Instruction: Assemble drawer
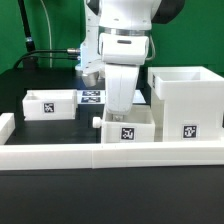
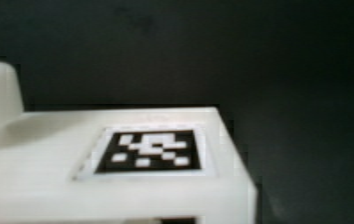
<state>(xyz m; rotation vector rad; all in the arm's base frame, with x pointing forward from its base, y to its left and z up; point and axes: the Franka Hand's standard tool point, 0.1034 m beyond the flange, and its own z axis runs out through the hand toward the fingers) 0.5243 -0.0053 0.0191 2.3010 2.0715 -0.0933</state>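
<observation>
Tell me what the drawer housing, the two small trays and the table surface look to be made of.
Housing: looks like matte white plastic, with thick even walls and crisp edges.
Centre tray and the other tray: seemingly the same matte white plastic. Their black-and-white tags look printed, probably on paper.
Table: black and non-reflective, possibly cloth or a matte sheet; cannot tell which.

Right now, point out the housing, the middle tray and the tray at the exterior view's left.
housing (image 1: 186, 108): exterior view, front face above tag.
middle tray (image 1: 127, 131): exterior view, front wall, on tag.
tray at the exterior view's left (image 1: 52, 105): exterior view, front wall, on tag.
</observation>
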